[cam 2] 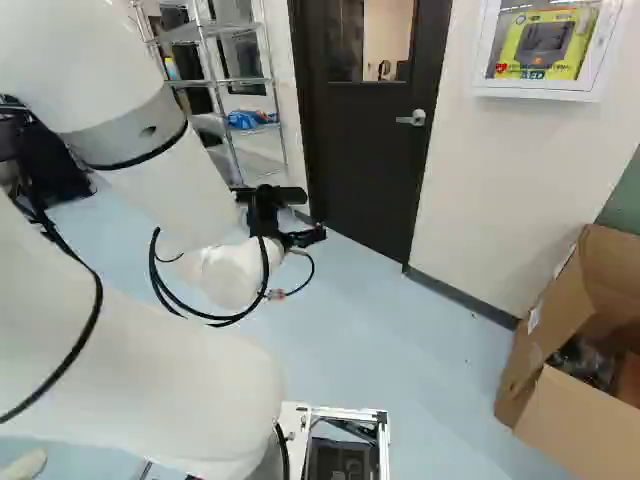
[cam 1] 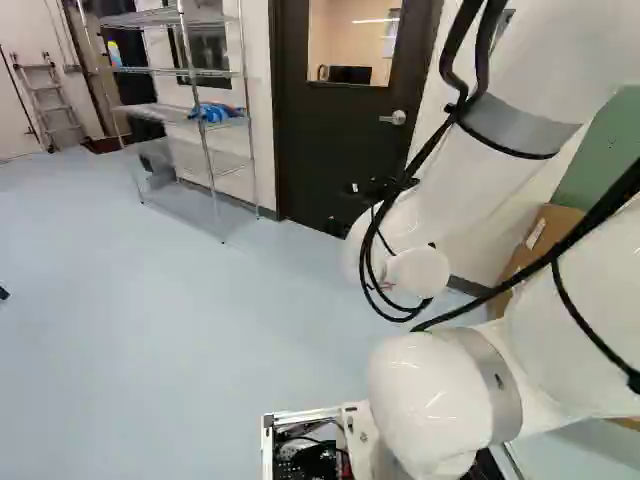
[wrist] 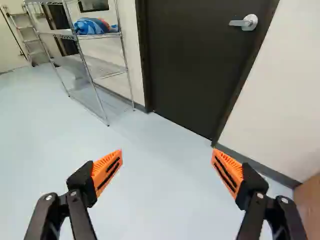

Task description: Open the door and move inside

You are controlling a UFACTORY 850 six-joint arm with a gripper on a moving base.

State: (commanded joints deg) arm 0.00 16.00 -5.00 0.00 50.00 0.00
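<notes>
In the right base view my gripper (cam 2: 300, 232) is in front of the dark door (cam 2: 365, 160), lower than its silver lever handle (cam 2: 414, 118). The left base view shows the same door (cam 1: 335, 150) and handle (cam 1: 396, 118), with the arm hiding part of the door's lower right. Seen from the wrist, the gripper (wrist: 167, 154) stands open, nothing between its orange pads. Ahead of it are the door (wrist: 195, 65), standing closed in its frame, and the handle (wrist: 247, 22), beyond the fingers and touched by neither.
A wire shelf rack (cam 1: 205, 130) stands against the wall beside the door, and a ladder (cam 1: 50, 105) leans farther off. On the door's handle side are a wall cabinet (cam 2: 540, 85) and, on the floor, an open cardboard box (cam 2: 560, 400). Pale blue floor (wrist: 150, 200) lies before the door.
</notes>
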